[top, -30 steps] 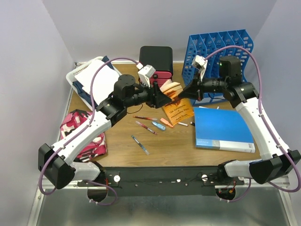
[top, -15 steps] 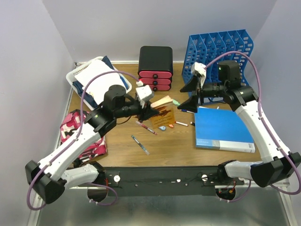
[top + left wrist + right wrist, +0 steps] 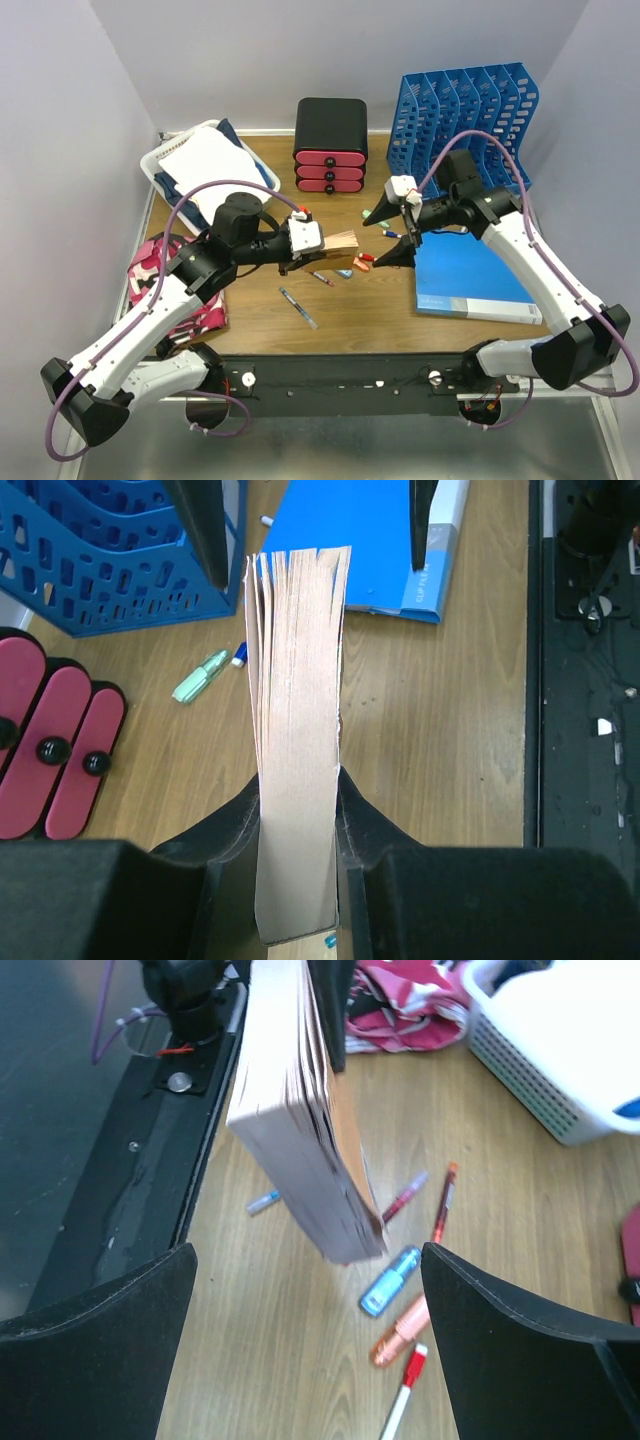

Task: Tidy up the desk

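My left gripper (image 3: 312,257) is shut on a thick paperback book (image 3: 338,242) with an orange cover. It holds the book by one end, lifted above the middle of the brown desk (image 3: 380,305). In the left wrist view the book (image 3: 295,670) stands edge-on between the jaws of the left gripper (image 3: 297,810). My right gripper (image 3: 391,238) is open wide just right of the book's free end and touches nothing. In the right wrist view the book (image 3: 300,1130) hangs beyond that open gripper (image 3: 310,1350), over scattered pens.
Below the book lie a blue highlighter (image 3: 390,1280), an orange highlighter (image 3: 400,1330), a red marker (image 3: 405,1400) and several pens. A blue folder (image 3: 475,275) lies at right, a blue file rack (image 3: 470,105) behind it. Black drawer unit (image 3: 331,145), white basket (image 3: 200,170) and pink pouch (image 3: 175,285) stand back and left.
The right gripper let go of the book and opened wide. The left gripper closed on it and drew it toward the near left; the right gripper came forward after it.
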You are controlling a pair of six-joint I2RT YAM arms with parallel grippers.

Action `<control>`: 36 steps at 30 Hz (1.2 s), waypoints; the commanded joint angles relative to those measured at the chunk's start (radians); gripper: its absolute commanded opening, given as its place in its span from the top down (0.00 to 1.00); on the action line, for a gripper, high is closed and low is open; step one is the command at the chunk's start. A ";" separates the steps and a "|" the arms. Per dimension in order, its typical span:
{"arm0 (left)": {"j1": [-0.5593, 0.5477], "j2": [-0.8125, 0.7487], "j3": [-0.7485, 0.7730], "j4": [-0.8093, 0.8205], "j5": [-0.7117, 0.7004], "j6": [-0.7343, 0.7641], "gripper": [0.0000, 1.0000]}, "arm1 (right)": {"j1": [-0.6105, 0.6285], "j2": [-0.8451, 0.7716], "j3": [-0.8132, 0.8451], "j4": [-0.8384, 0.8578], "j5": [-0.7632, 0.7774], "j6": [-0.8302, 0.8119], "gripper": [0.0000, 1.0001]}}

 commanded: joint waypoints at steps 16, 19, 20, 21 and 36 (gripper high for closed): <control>-0.044 0.038 -0.013 0.163 0.073 -0.081 1.00 | 0.207 0.062 0.042 0.133 0.040 0.073 0.29; -0.043 0.044 -0.017 0.174 0.076 -0.095 1.00 | 0.207 0.056 0.045 0.115 0.045 0.059 0.92; -0.044 0.046 -0.022 0.178 0.074 -0.101 1.00 | 0.207 0.052 0.046 0.100 0.045 0.051 1.00; -0.044 0.045 -0.025 0.185 0.055 -0.113 1.00 | 0.207 0.042 0.048 0.090 0.049 0.045 0.99; -0.005 -0.081 -0.143 0.275 -0.372 -0.398 0.01 | -0.012 -0.357 -0.300 0.737 1.141 0.835 0.99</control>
